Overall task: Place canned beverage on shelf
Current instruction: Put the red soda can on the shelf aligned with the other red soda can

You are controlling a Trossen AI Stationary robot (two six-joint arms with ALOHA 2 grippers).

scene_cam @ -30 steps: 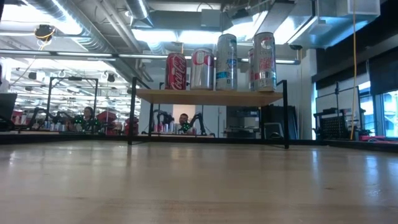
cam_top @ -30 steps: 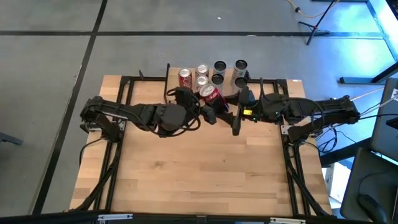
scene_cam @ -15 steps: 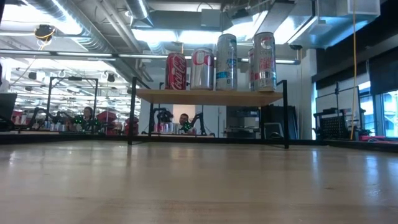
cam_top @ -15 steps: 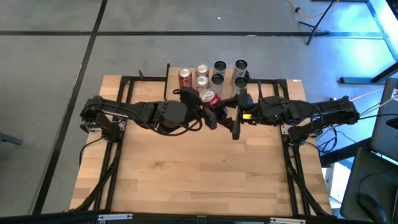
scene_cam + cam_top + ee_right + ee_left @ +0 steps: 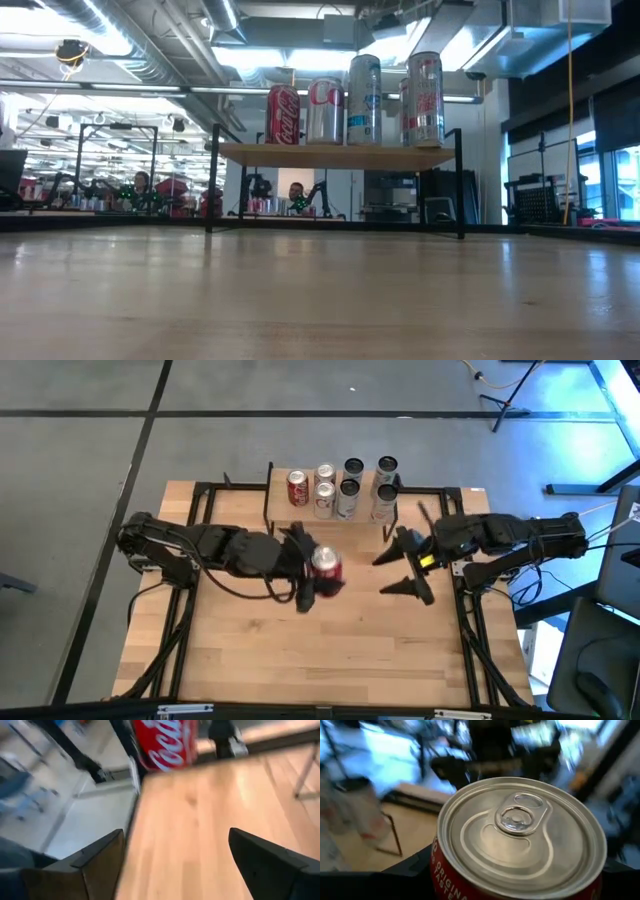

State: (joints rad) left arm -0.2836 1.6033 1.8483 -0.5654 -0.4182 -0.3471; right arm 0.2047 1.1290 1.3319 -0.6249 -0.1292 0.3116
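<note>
A red can (image 5: 326, 567) with a silver top (image 5: 520, 835) hangs over the middle of the table, and my left gripper (image 5: 316, 580) is shut on it. My right gripper (image 5: 400, 572) stands open to the can's right with nothing between its fingers (image 5: 100, 857). Its wrist view shows the red can (image 5: 165, 742) farther off. The shelf (image 5: 340, 155) stands at the table's far edge on thin black legs. Several cans (image 5: 340, 488) stand upright on its top. Neither gripper shows in the low view. My left gripper pinches the can's red side wall (image 5: 445, 877) between its two fingers, below the rim. The fingers come roughly level from the table's left. The can sits nearly upright, its pull-tab top up, lifted clear of the table.
Black frame rails (image 5: 190, 590) run along the table's left and right sides and around the shelf. Bare wood (image 5: 330, 650) stretches from the grippers to the near edge. The room beyond the table (image 5: 130, 190) shows in the low view.
My left gripper has carried the red can away from the shelf toward the table's near edge and has turned it from tilted to nearly upright. My right gripper has drawn back toward the table's right edge, and its fingers now stand wide apart.
</note>
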